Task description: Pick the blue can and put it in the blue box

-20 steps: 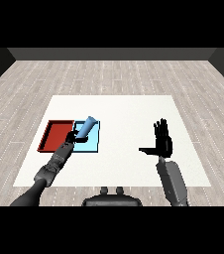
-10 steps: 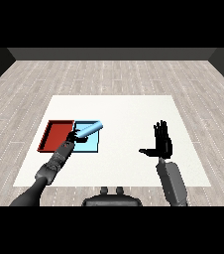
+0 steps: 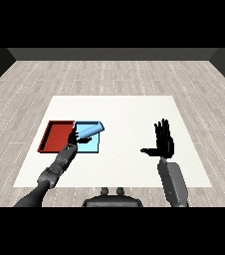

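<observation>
Left hand (image 3: 73, 138) open beside blue can (image 3: 89, 132), long axis tilted nearly flat over blue tray (image 3: 95, 147) (red tray (image 3: 55, 137) adjacent); right hand (image 3: 163, 141) open, well apart.

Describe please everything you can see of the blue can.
The can is a slim light blue cylinder with a plain, smooth surface. It is tilted far over, almost lying, its far end pointing up and to the right. It sits over the blue tray, near that tray's far edge. The left robot hand is open at its lower end. Whether the can touches the tray cannot be told.
</observation>
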`<state>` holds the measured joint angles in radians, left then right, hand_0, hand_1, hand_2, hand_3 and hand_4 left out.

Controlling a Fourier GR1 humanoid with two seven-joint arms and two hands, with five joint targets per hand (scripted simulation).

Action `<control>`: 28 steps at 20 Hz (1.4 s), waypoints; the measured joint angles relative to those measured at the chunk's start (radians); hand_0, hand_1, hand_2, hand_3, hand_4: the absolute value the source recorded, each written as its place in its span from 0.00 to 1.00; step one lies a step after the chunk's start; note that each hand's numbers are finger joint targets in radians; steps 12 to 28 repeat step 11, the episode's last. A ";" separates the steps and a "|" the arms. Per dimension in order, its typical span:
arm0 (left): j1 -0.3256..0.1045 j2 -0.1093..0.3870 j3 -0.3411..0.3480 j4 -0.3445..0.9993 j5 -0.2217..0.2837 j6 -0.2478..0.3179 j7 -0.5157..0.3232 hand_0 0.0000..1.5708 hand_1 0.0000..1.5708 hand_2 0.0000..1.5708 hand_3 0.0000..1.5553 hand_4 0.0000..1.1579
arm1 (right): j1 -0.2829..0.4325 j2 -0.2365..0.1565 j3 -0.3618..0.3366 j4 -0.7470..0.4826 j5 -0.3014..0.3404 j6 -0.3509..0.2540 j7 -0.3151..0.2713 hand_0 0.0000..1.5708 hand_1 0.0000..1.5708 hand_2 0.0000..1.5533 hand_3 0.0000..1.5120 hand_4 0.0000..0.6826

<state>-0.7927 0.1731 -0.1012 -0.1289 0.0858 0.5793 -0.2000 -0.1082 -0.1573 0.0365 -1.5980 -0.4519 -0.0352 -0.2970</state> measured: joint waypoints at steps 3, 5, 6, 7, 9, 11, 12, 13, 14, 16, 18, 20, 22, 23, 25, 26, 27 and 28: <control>0.025 0.011 0.045 -0.093 0.036 0.049 -0.136 0.00 0.00 0.00 0.00 0.00 | -0.003 0.003 -0.002 0.010 0.000 0.006 -0.007 0.00 0.00 0.00 0.00 0.00; 0.041 0.012 0.065 -0.174 0.059 0.023 -0.226 0.00 0.00 0.00 0.00 0.00 | 0.000 0.006 -0.001 0.008 -0.004 0.009 -0.005 0.00 0.00 0.00 0.00 0.00; 0.048 0.007 0.069 -0.214 0.067 0.006 -0.266 0.00 0.00 0.00 0.00 0.00 | 0.005 0.003 -0.004 0.000 -0.009 0.012 -0.002 0.00 0.00 0.00 0.00 0.00; 0.070 0.005 0.072 -0.256 0.075 -0.019 -0.315 0.00 0.00 0.00 0.00 0.00 | 0.005 0.005 -0.001 -0.003 -0.008 0.009 0.004 0.00 0.00 0.00 0.00 0.00; 0.108 -0.010 0.071 -0.341 0.088 -0.066 -0.394 0.00 0.00 0.00 0.00 0.00 | 0.027 -0.006 0.000 -0.014 0.002 0.009 0.007 0.00 0.00 0.00 0.00 0.00; 0.152 -0.027 0.061 -0.435 0.100 -0.109 -0.454 0.00 0.00 0.00 0.00 0.00 | 0.034 -0.022 -0.003 -0.019 0.006 0.016 0.013 0.00 0.00 0.00 0.00 0.00; 0.152 -0.027 0.061 -0.435 0.100 -0.109 -0.454 0.00 0.00 0.00 0.00 0.00 | 0.034 -0.022 -0.003 -0.019 0.006 0.016 0.013 0.00 0.00 0.00 0.00 0.00; 0.152 -0.027 0.061 -0.435 0.100 -0.109 -0.454 0.00 0.00 0.00 0.00 0.00 | 0.034 -0.022 -0.003 -0.019 0.006 0.016 0.013 0.00 0.00 0.00 0.00 0.00; 0.152 -0.027 0.061 -0.435 0.100 -0.109 -0.454 0.00 0.00 0.00 0.00 0.00 | 0.034 -0.022 -0.003 -0.019 0.006 0.016 0.013 0.00 0.00 0.00 0.00 0.00; 0.152 -0.027 0.061 -0.435 0.100 -0.109 -0.454 0.00 0.00 0.00 0.00 0.00 | 0.034 -0.022 -0.003 -0.019 0.006 0.016 0.013 0.00 0.00 0.00 0.00 0.00; 0.152 -0.027 0.061 -0.435 0.100 -0.109 -0.454 0.00 0.00 0.00 0.00 0.00 | 0.034 -0.022 -0.003 -0.019 0.006 0.016 0.013 0.00 0.00 0.00 0.00 0.00; 0.152 -0.027 0.061 -0.435 0.100 -0.109 -0.454 0.00 0.00 0.00 0.00 0.00 | 0.034 -0.022 -0.003 -0.019 0.006 0.016 0.013 0.00 0.00 0.00 0.00 0.00; 0.152 -0.027 0.061 -0.435 0.100 -0.109 -0.454 0.00 0.00 0.00 0.00 0.00 | 0.034 -0.022 -0.003 -0.019 0.006 0.016 0.013 0.00 0.00 0.00 0.00 0.00; 0.152 -0.027 0.061 -0.435 0.100 -0.109 -0.454 0.00 0.00 0.00 0.00 0.00 | 0.034 -0.022 -0.003 -0.019 0.006 0.016 0.013 0.00 0.00 0.00 0.00 0.00; 0.152 -0.027 0.061 -0.435 0.100 -0.109 -0.454 0.00 0.00 0.00 0.00 0.00 | 0.034 -0.022 -0.003 -0.019 0.006 0.016 0.013 0.00 0.00 0.00 0.00 0.00; 0.152 -0.027 0.061 -0.435 0.100 -0.109 -0.454 0.00 0.00 0.00 0.00 0.00 | 0.034 -0.022 -0.003 -0.019 0.006 0.016 0.013 0.00 0.00 0.00 0.00 0.00; 0.152 -0.027 0.061 -0.435 0.100 -0.109 -0.454 0.00 0.00 0.00 0.00 0.00 | 0.034 -0.022 -0.003 -0.019 0.006 0.016 0.013 0.00 0.00 0.00 0.00 0.00; 0.152 -0.027 0.061 -0.435 0.100 -0.109 -0.454 0.00 0.00 0.00 0.00 0.00 | 0.034 -0.022 -0.003 -0.019 0.006 0.016 0.013 0.00 0.00 0.00 0.00 0.00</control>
